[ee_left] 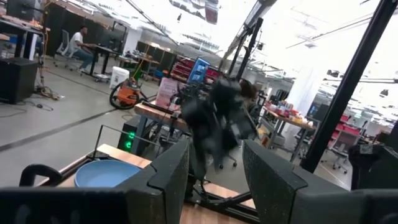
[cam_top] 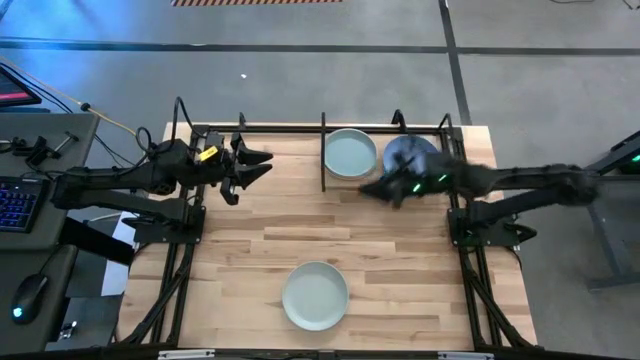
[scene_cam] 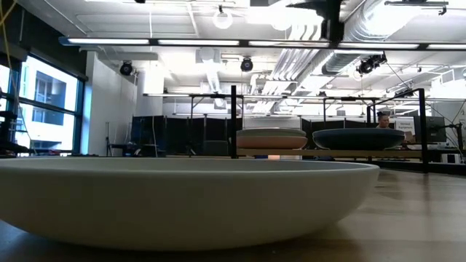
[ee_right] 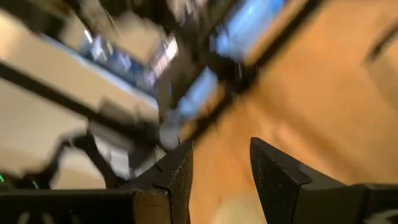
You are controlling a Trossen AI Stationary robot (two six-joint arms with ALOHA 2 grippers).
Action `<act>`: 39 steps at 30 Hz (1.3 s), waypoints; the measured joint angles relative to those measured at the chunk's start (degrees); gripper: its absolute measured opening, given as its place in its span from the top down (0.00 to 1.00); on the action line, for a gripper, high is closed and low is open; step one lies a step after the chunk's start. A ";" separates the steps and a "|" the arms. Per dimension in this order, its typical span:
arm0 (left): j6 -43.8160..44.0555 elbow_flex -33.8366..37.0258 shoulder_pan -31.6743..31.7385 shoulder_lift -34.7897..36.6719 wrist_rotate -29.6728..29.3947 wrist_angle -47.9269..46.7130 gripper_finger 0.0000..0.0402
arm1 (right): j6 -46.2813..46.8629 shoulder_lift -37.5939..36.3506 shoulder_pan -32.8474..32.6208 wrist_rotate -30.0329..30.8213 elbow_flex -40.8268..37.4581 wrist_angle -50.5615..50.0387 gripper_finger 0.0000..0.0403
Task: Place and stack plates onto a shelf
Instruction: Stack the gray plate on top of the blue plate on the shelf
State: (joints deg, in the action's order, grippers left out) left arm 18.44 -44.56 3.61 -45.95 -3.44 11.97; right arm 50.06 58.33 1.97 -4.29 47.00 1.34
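A pale green plate (cam_top: 315,295) lies flat on the table near its near edge and fills the foreground of the low view (scene_cam: 182,196). Three plates rest on the floor of the black-rod shelf (cam_top: 324,150) at the far edge: a pale one (cam_top: 350,153) stacked on a pinkish one, and a blue one (cam_top: 405,152) beside them. The low view shows them as the pale plate, the pinkish plate and the blue plate (scene_cam: 358,138). My right gripper (cam_top: 368,188) is open, just in front of the shelf, its arm crossing the blue plate's near side. My left gripper (cam_top: 266,164) is open, left of the shelf.
Bare wood tabletop (cam_top: 300,230) stretches between the shelf and the near plate. Black frame rods run along the table's far edge and both sides. A desk with a keyboard and a mouse stands off the table's left side. A person sits far off in the room (ee_left: 78,40).
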 joint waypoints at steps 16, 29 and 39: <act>0.94 0.00 0.00 0.00 0.00 -0.06 0.65 | 18.87 33.57 -19.60 -6.19 9.80 -12.72 0.65; 2.48 0.00 0.00 0.00 1.53 -0.07 0.65 | 12.62 48.10 -19.58 -5.79 23.34 -22.93 0.65; 2.53 0.00 0.00 0.00 1.53 0.09 0.65 | 12.89 52.28 -19.64 -4.34 23.43 -23.36 0.65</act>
State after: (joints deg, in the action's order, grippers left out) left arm 20.97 -44.56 3.62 -45.95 -1.91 12.05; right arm 62.95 110.61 -17.67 -8.63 70.43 -22.02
